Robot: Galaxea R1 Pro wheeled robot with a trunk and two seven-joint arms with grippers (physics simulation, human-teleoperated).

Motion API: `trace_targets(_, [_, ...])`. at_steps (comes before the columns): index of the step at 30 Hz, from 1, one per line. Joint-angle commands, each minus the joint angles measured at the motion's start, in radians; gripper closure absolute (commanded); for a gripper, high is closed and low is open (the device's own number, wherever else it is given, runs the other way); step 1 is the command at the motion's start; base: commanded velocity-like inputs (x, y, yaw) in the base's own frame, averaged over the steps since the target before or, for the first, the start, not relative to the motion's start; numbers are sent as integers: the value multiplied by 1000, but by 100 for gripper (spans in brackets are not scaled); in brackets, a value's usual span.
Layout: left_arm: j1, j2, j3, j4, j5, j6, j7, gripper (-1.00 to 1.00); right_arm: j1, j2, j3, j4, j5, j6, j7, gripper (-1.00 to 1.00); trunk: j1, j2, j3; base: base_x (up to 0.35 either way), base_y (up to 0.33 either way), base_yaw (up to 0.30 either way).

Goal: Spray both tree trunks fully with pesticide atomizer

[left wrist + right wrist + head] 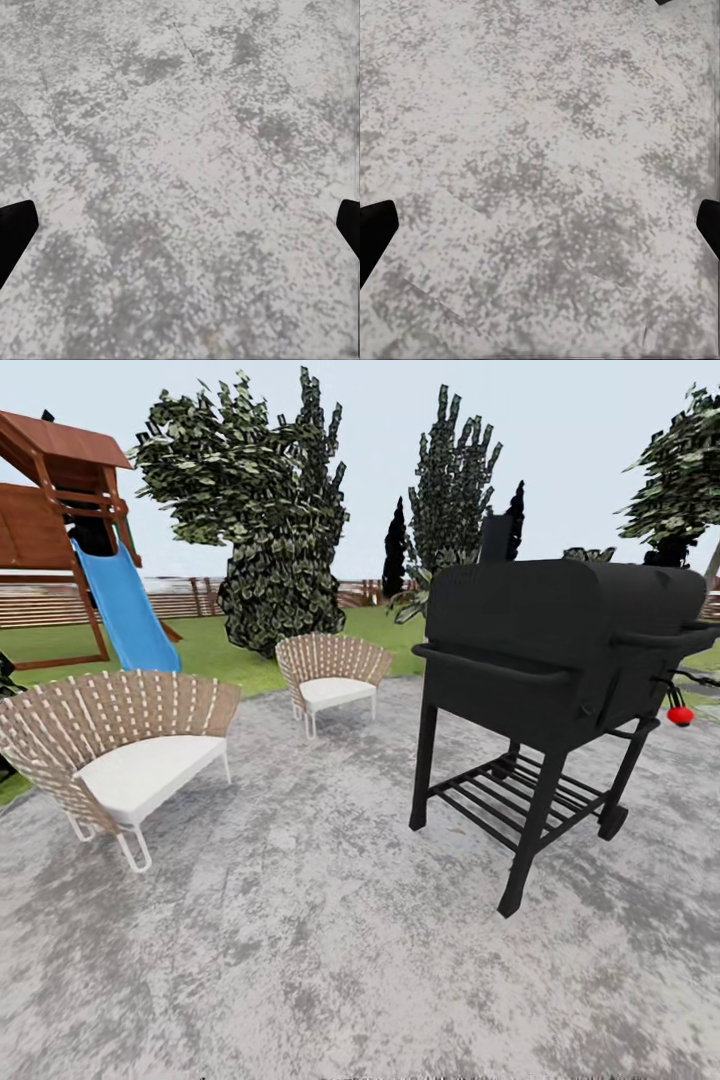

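Head view: grill (560,650), 2 chairs (130,745), wrists: mottled paving (180,150), perhaps concrete

We see open paving (320,920) ahead, between the wicker chairs (120,750) and the black grill (560,660).

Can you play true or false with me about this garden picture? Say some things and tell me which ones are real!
1. The slide on the wooden play tower is blue. True.
2. Two woven chairs with white cushions stand on the grey paving. True: one nearer chair and one farther chair.
3. The barbecue grill is bright yellow. False: it is black, with a small red knob at its side.
4. The grill's lid is open. False: it is shut.
5. The left gripper is holding a spray bottle. False: its fingertips are wide apart over bare grey paving, with nothing between them.
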Motion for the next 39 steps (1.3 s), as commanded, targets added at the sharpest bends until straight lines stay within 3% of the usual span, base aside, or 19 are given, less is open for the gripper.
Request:
trace_targets(1, [0, 0, 7, 1, 6, -1, -10, -100, -1, 0, -1, 1, 2, -3, -1, -100, 4, -8, -5, 0, 0, -263])
trace_targets(39, [0, -1, 7, 1, 5, -1, -12, -100, -1, 0, -1, 0, 2, -3, 0, -100, 149, -274, -158, 0, 0, -263])
